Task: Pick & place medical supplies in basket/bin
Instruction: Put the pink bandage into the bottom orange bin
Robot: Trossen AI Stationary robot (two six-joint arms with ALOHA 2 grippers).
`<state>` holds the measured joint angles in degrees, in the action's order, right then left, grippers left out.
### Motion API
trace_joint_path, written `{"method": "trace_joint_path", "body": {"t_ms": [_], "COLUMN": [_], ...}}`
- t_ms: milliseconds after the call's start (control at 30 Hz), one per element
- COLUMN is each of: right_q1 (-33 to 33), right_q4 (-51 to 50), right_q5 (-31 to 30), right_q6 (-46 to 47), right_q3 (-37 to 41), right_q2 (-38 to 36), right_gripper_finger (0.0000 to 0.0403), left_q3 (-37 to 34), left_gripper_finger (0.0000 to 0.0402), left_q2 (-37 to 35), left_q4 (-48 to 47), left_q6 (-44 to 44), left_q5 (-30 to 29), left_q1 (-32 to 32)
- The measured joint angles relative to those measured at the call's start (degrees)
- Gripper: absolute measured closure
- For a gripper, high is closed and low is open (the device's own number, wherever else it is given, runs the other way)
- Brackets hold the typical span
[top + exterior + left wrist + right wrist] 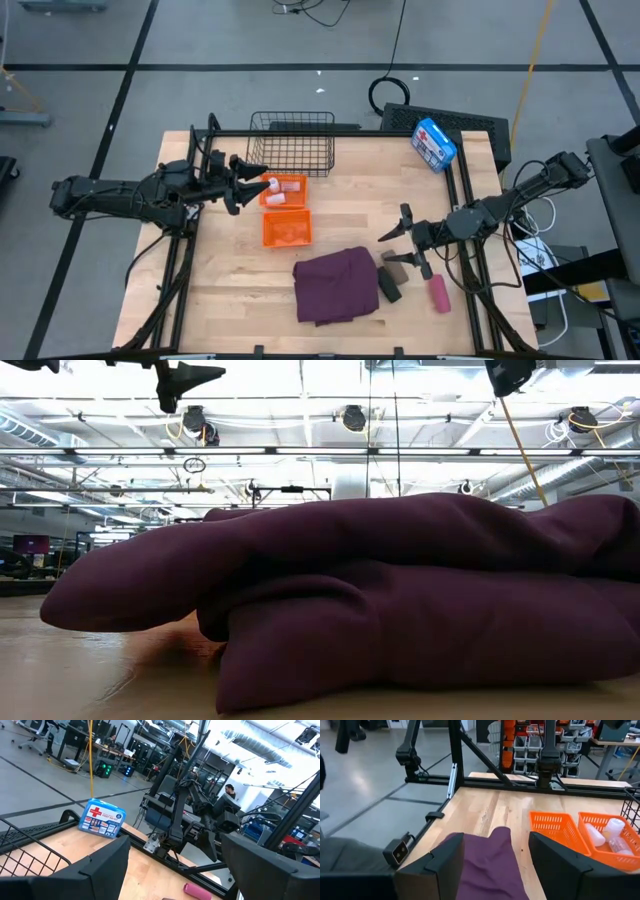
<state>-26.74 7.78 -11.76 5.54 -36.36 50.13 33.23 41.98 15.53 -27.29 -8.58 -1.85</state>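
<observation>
On the worktop (230, 300), progress is judged as partial. Places are given relative to the orange bin (285, 232), which sits near the middle.

Largest item first: the purple-maroon cloth (337, 285) is seen lying folded on the bare wood just below and to the right of the bin, not yet placed. The black wire basket (292, 142) stands just above the bin, touching or nearly touching it; nothing can be made out inside it. The brown roll (396, 272) and the black roll (388, 288) lie side by side at the cloth's right edge, well to the right of the bin; the pink roll (438, 294) lies farther right again. All three rolls are left to do. White vials (274, 190) are seen already resting in the bin compartment nearer the basket; their exact count cannot be told.

The left gripper (250, 184) is held just left of the bin at the vial compartment, jaws open and holding nothing, which suggests a vial drop is finished. The right gripper (400, 238) is held to the right of the bin, jaws parted and empty. The brown and black rolls lie just below its jaws, close but not between them; the cloth lies ahead of the jaws, toward the bin, as confirmed in the right wrist view (487, 865).
</observation>
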Motion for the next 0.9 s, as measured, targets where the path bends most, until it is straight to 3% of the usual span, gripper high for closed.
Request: {"method": "trace_joint_path", "body": {"t_ms": [433,633,733,800,900], "right_q1": [0.0,0.0,0.0,-0.6,-4.2], "right_q4": [-0.4,4.8,7.8,4.6,-11.3], "right_q5": [0.3,6.0,6.0,5.5,-1.4], "right_q6": [4.2,3.3,7.7,11.2,16.7], "right_q3": [0.0,0.0,0.0,-1.4,-8.9], "right_q2": [-0.4,0.9,2.1,3.2,5.8], "right_gripper_finger": [0.0193,0.0193,0.0193,0.0193,0.0193], "left_q3": [0.0,0.0,0.0,0.0,0.0], "left_gripper_finger": [0.0078,0.0078,0.0078,0.0078,0.0078], "left_q2": [0.0,0.0,0.0,0.0,0.0], "left_q4": [0.0,0.0,0.0,0.0,0.0], "left_q6": [0.0,0.0,0.0,0.0,0.0], "left_q5": [0.0,0.0,0.0,0.0,0.0], "left_q1": [0.0,0.0,0.0,0.0,0.0]}}
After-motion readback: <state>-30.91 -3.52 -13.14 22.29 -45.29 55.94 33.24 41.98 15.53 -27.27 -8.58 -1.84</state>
